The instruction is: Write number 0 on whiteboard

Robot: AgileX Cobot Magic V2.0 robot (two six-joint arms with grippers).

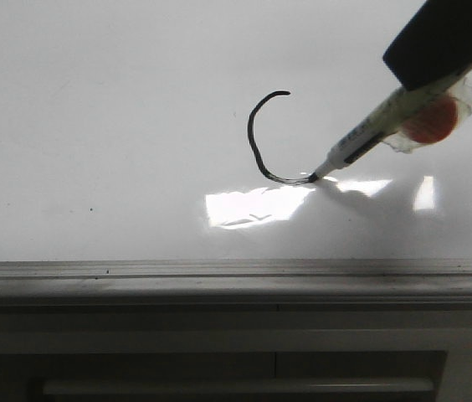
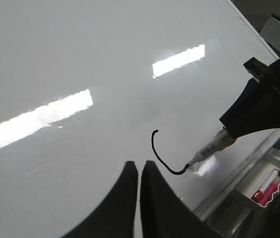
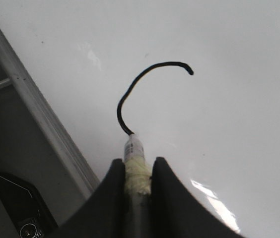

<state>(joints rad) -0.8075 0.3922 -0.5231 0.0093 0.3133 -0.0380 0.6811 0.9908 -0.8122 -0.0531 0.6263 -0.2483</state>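
Shining whiteboard, grey rail at near edge. Right gripper pinches marker, tip on half-drawn 0. Left gripper pressed together, empty.

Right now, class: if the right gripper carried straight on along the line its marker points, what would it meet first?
The whiteboard. The right gripper has its jaws shut on the marker, whose tip already touches the board at the end of the half-drawn number 0, so nothing lies between.
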